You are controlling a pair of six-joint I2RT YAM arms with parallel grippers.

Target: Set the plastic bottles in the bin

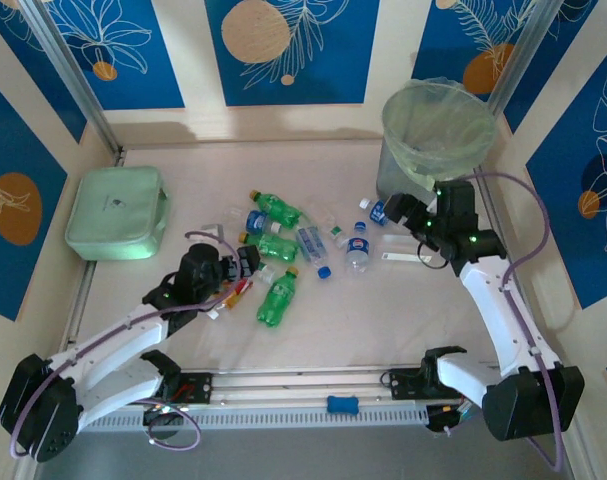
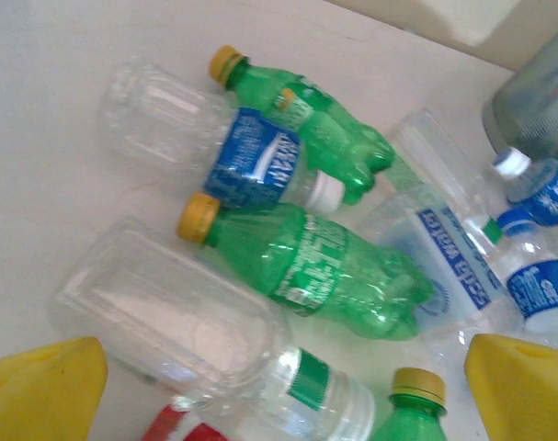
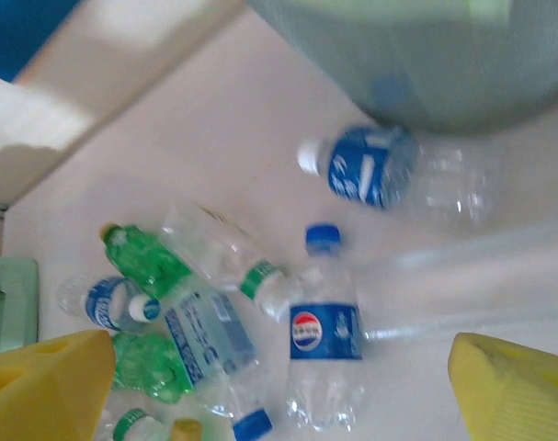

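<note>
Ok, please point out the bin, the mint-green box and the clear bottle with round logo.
bin [image 1: 393, 172]: top external view, on its grey wall.
mint-green box [image 1: 116, 212]: top external view, middle of its lid.
clear bottle with round logo [image 3: 324, 333]: right wrist view, on its blue label.

Place: robot lab test cell.
Enclosure: pale table walled on three sides by printed blue panels with leaf and orange-disc motifs.
Frame: bare aluminium posts in the far corners.
Rig: left arm and right arm, white, bolted to a rail at the near edge.
Props: bottles strewn mid-table; bin in the far right corner.
</note>
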